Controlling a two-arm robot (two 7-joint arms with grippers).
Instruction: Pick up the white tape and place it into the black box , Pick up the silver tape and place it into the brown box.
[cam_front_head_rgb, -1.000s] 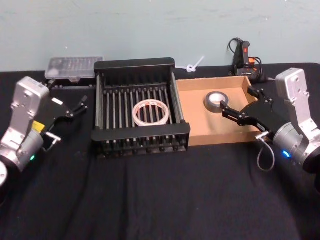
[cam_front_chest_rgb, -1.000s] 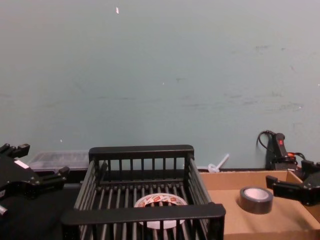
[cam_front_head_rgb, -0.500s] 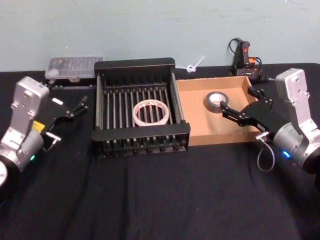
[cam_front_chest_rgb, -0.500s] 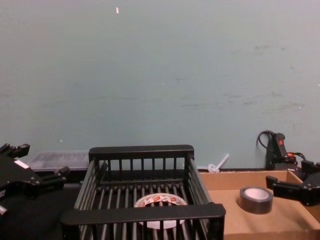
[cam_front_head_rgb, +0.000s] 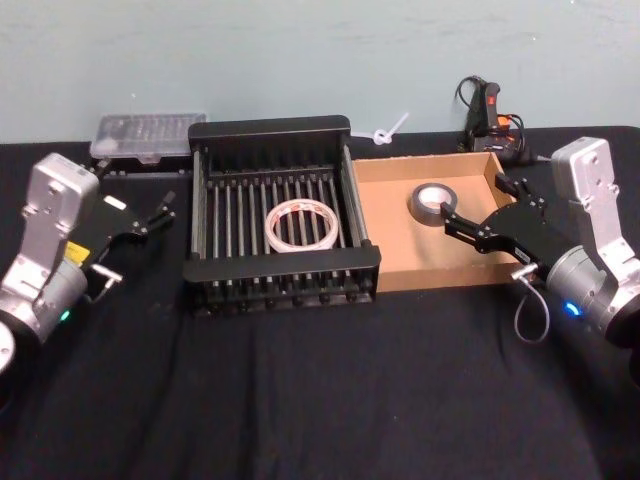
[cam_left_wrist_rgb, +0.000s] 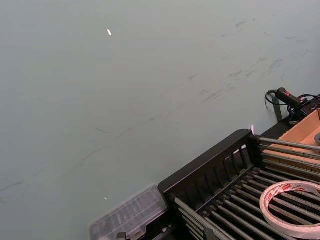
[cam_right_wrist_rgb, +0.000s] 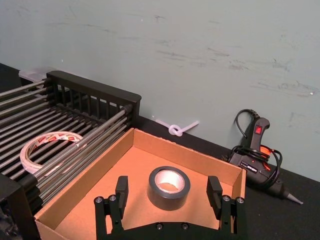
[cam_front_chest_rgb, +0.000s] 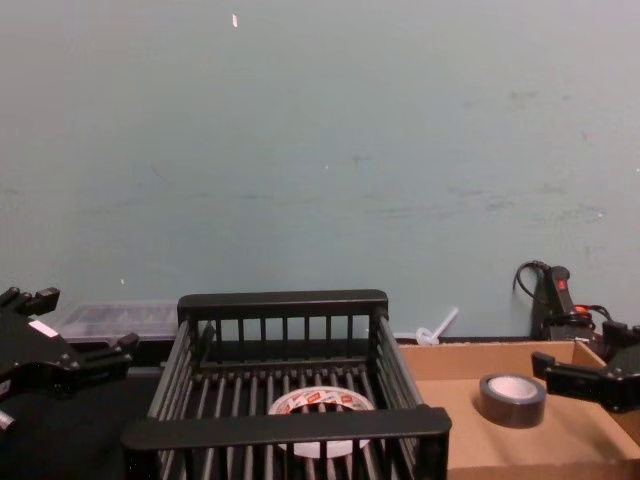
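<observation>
Left arm at far left of scene, silver wrist housing angled up, forearm sloping in toward centre. Left gripper (cam_front_head_rgb: 133, 210) black, fingers spread apart with nothing between them, pointing right and slightly away. Right arm at far right, silver wrist housing upright, a cable loop hanging below it. Right gripper (cam_front_head_rgb: 478, 212) black, pointing left, its two fingers (cam_right_wrist_rgb: 121, 187) wide apart, nothing held; fingertips show low at right in the chest view.
</observation>
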